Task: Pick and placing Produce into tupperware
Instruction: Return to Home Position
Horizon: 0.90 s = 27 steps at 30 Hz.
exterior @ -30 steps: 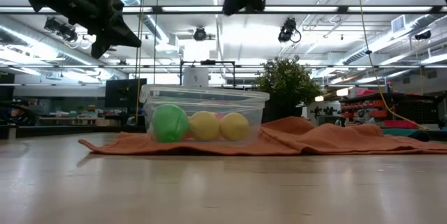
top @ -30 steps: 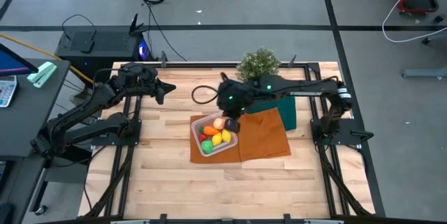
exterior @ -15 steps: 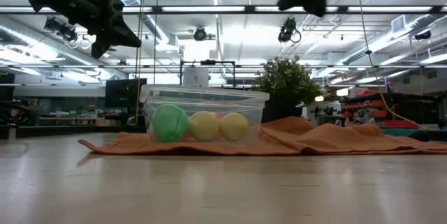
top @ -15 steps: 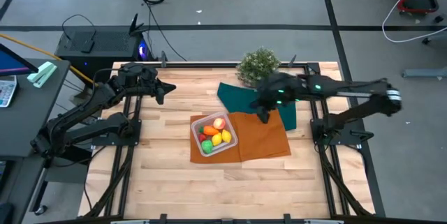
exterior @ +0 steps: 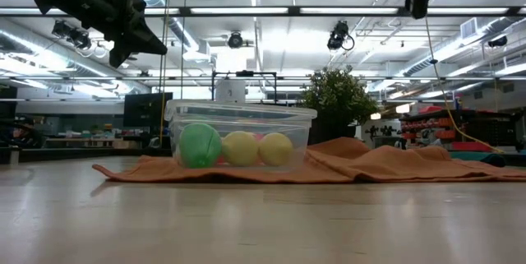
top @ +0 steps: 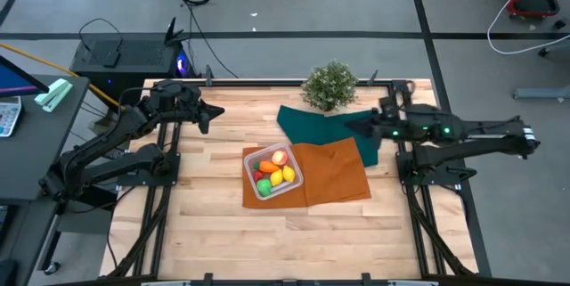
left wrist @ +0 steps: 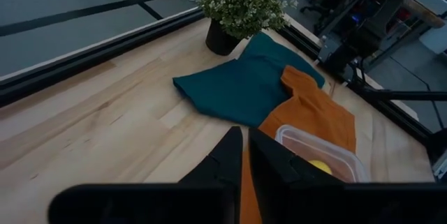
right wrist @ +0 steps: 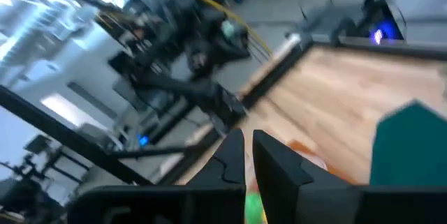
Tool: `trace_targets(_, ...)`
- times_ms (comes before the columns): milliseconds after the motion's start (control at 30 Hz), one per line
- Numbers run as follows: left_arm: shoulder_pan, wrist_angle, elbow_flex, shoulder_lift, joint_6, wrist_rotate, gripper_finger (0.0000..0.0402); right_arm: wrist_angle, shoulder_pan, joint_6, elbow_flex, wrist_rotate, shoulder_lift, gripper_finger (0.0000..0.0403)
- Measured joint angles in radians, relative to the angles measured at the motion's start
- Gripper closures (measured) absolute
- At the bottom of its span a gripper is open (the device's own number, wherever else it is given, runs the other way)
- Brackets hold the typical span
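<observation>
The clear tupperware (top: 250, 160) stands on the orange cloth (top: 337, 175); in the low view its wall (exterior: 238, 116) shows. Inside lie the pale peach-red fruit (top: 279, 157), two yellow lemons (top: 285, 176), the green ball (top: 264, 186) and the orange carrot (top: 267, 167). Low down, the green ball (exterior: 200, 145) and lemons (exterior: 259, 149) rest on its floor. My right gripper (top: 350, 126) is shut, high over the dark green cloth, right of the tupperware. My left gripper (top: 215, 113) waits shut, raised near the far left.
The dark green cloth (top: 322, 128) lies flat beyond the orange cloth. A bushy potted plant (top: 329, 84) stands at the far edge. Bare wood lies left of the green cloth. Bare wood spreads over the near half (top: 267, 241) of the table.
My right gripper has left the spot above the tupperware and swung toward the table's right and far side, its arm stretching out level and high. The peach-red fruit stays in the tupperware. The left arm has kept still.
</observation>
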Motion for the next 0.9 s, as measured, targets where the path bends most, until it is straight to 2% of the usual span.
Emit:
trace_targets(200, 0.0, 0.0, 0.0, 0.0, 0.009, 0.0, 0.0371, 0.013, 0.001, -0.122, -0.008, 0.015, -0.13, 0.0403)
trace_targets(467, 0.0, 0.0, 0.0, 0.0, 0.002, -0.026, 0.0377, -0.104, 0.001, -0.245, -0.01, -0.012, -0.296, 0.0403)
trace_targets(667, 0.0, 0.0, 0.0, 0.0, 0.001, -0.046, 0.037, -0.103, 0.001, -0.283, -0.093, -0.026, -0.411, 0.0403)
trace_targets(900, 0.0, 0.0, 0.0, 0.0, 0.001, -0.046, 0.0378, 0.141, 0.001, -0.288, -0.283, -0.064, -0.51, 0.0403)
